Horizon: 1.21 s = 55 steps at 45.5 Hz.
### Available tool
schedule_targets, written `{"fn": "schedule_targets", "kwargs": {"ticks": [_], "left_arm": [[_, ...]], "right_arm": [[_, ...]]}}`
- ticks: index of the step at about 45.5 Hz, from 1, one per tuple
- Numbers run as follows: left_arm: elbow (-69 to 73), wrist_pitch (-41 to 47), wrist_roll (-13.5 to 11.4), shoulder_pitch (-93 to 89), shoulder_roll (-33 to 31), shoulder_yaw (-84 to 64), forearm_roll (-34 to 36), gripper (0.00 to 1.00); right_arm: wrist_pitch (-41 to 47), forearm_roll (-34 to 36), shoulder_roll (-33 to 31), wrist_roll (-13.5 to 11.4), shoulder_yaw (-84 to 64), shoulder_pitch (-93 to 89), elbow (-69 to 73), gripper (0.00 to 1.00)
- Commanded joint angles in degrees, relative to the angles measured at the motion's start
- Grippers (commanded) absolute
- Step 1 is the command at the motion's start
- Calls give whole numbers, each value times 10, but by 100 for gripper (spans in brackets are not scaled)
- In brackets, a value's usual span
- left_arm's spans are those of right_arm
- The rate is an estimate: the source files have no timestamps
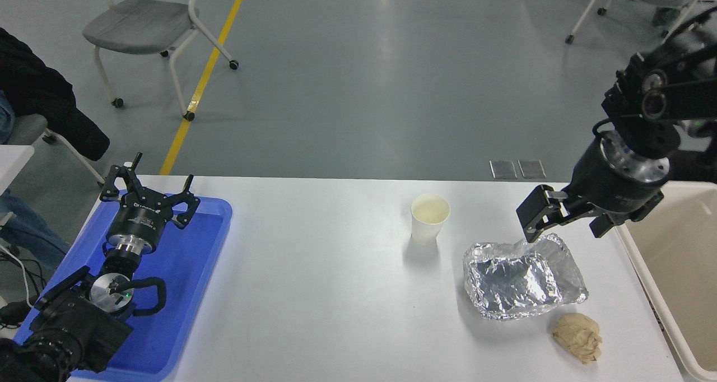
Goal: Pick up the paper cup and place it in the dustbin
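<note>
Your bin (672, 253) sits at the table's right edge. The right gripper (560, 225) hangs above the foil tray (524, 278), fingers spread, holding nothing. The cup (429, 218) stands upright left of the tray, apart; it looks light and crushable, so pinch its wall gently.

The paper cup (430, 218) stands upright on the table (325, 292), near its far edge. At the cup's four o'clock lies the foil tray (524, 278); the paper wad (577, 337) sits at that tray's five o'clock. The dustbin (650, 292) is at the table's three o'clock end, the flat tray (185, 292) at nine o'clock. The right gripper (560, 219) hangs above the foil tray's far edge, the left gripper (147, 194) above the flat tray.
</note>
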Motion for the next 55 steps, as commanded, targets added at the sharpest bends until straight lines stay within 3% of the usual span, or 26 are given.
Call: {"fn": "schedule_targets", "kwargs": {"ticks": [1,9,28,35,55], "left_arm": [[0,0,0,0,0,0,0,100],[0,0,0,0,0,0,0,100],[0,0,0,-1,-2,0,0,100],[0,0,0,-1,-3,0,1,100],[0,0,0,-1,-2,0,0,100]], "right_arm": [[15,33,26,0,-10,37,21,100],[10,28,42,0,-6,30,10,100],[-130,21,114,-5,92,-187,-217,100],[-235,17,151,-5,103,-305,-315,100],[-284,-31,178,-5,153,-464,-449,100]]}}
